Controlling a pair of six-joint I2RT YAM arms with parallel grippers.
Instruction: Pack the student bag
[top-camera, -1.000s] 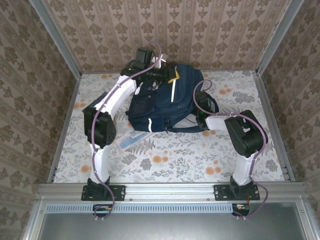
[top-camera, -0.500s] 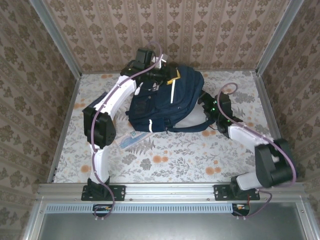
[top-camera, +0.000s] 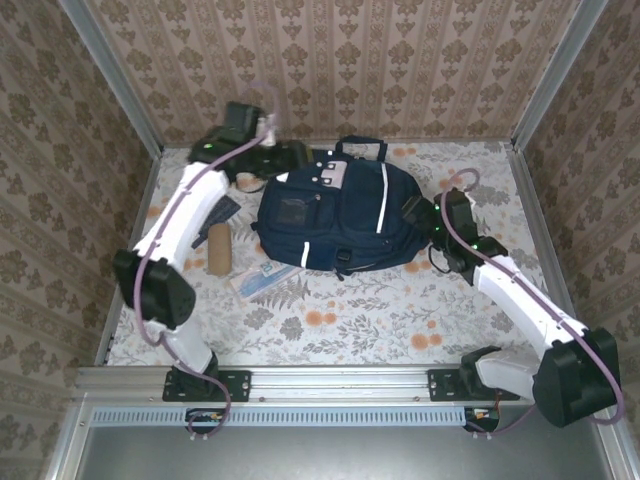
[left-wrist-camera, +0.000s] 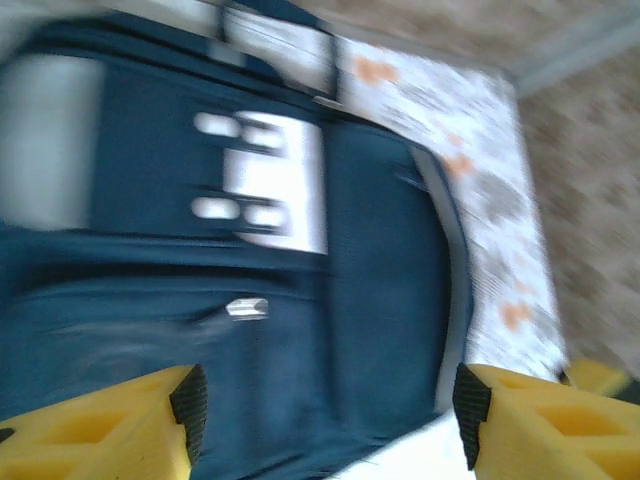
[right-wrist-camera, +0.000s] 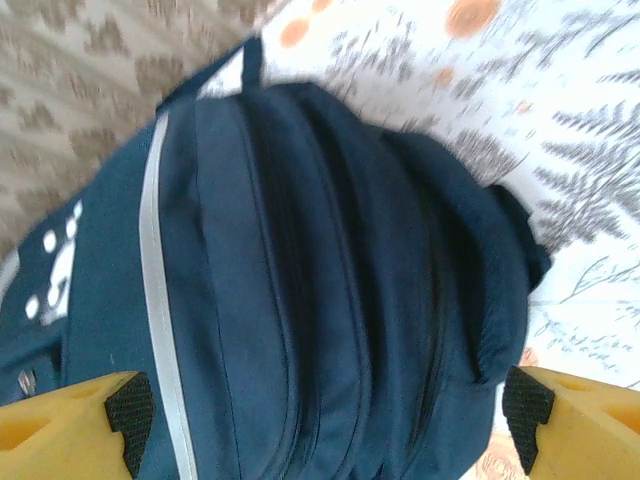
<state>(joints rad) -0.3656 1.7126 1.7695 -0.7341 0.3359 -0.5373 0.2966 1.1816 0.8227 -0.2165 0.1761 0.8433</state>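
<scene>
The student bag (top-camera: 335, 215) lies flat in the middle of the table, navy blue, with a white stripe (top-camera: 383, 195) and a grey-white patch (top-camera: 331, 172). My left gripper (top-camera: 296, 158) hovers at its back left corner, open, with nothing between the pads. In the left wrist view the bag (left-wrist-camera: 250, 280) lies below the open gripper (left-wrist-camera: 325, 405), blurred, its patch (left-wrist-camera: 275, 180) showing. My right gripper (top-camera: 418, 213) is at the bag's right side, open. In the right wrist view the bag (right-wrist-camera: 320, 300) spans the space between the open gripper's (right-wrist-camera: 328, 415) pads, with its zipped seams showing.
A brown cardboard tube (top-camera: 218, 250) lies left of the bag, a small dark object (top-camera: 225, 210) just behind it. A flat bluish packet (top-camera: 262, 282) pokes out at the bag's front left. Patterned walls and metal posts close in the table on three sides.
My left gripper opened, let go of the bag's top and swung back left. The bag dropped flat. My right arm stretched out along the bag's right side. The tube came into view.
</scene>
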